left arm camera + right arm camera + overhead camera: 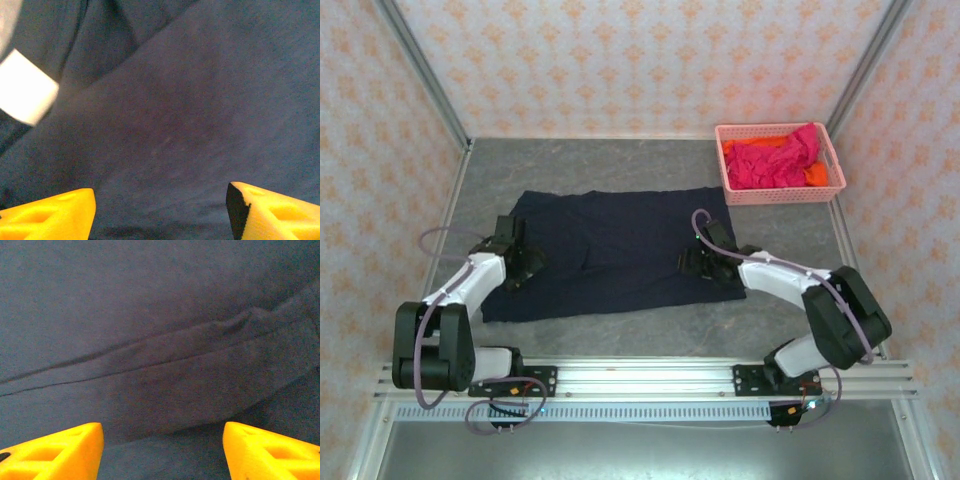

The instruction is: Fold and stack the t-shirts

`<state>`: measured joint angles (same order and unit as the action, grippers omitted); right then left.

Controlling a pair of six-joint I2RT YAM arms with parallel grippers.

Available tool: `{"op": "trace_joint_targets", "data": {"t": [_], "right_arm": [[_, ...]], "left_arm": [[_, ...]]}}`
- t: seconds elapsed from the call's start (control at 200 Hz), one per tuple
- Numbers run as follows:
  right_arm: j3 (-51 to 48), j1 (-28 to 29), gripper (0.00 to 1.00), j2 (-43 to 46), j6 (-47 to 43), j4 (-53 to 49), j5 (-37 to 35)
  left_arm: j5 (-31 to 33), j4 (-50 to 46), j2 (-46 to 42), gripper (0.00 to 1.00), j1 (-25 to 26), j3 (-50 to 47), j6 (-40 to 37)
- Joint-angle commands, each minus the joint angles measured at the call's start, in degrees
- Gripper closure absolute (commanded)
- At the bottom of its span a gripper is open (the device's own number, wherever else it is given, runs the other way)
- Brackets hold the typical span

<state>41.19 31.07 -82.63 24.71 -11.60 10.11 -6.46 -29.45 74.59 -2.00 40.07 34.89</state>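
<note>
Patterned pink walls close in a grey marbled tabletop. Spread flat across its middle lies the navy t-shirt, and I work it from both sides. My left jaws stand apart over its left edge, yellow fingertips either side of smooth dark cloth, clamped on nothing. My right jaws stand apart too, low over the shirt's near right corner, where a folded seam runs across just ahead of them. At the back right, right beside the navy shirt, a pink basket holds the magenta-red t-shirt bunched over the orange t-shirt. A blurred white patch shows on the cloth by my left jaws.
</note>
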Motion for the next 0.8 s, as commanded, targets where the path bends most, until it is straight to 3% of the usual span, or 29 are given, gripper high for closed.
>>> {"op": "trace_joint_targets", "data": {"t": [0.0,0.205,0.325,0.46,0.625,0.791], "right_arm": [[6.5,-1.2,0.34,3.3,0.0,-0.1,-0.7],[19.9,-5.4,0.34,-4.8,-5.0,0.1,-6.0],[26.4,-7.4,0.34,-10.2,-5.2,0.4,-5.0],[29.7,-7.6,0.34,-13.0,-5.1,0.7,-4.3],[29.3,-7.8,0.34,-13.9,-5.0,0.7,-4.1],[27.5,-8.0,0.34,-13.7,-4.8,0.6,-3.9]], "left_arm": [[4.8,-3.4,-1.1,0.27,-0.2,9.7,-0.4],[14.1,-6.9,14.1,0.2,0.2,31.2,-3.0],[17.5,-10.3,26.0,0.2,0.1,45.2,-5.5],[15.7,-17.1,40.6,0.25,0.2,61.5,-5.6],[16.8,-22.4,52.4,0.33,0.2,73.2,-5.1],[17.1,-23.8,58.6,0.35,0.2,77.5,-5.3]]}}
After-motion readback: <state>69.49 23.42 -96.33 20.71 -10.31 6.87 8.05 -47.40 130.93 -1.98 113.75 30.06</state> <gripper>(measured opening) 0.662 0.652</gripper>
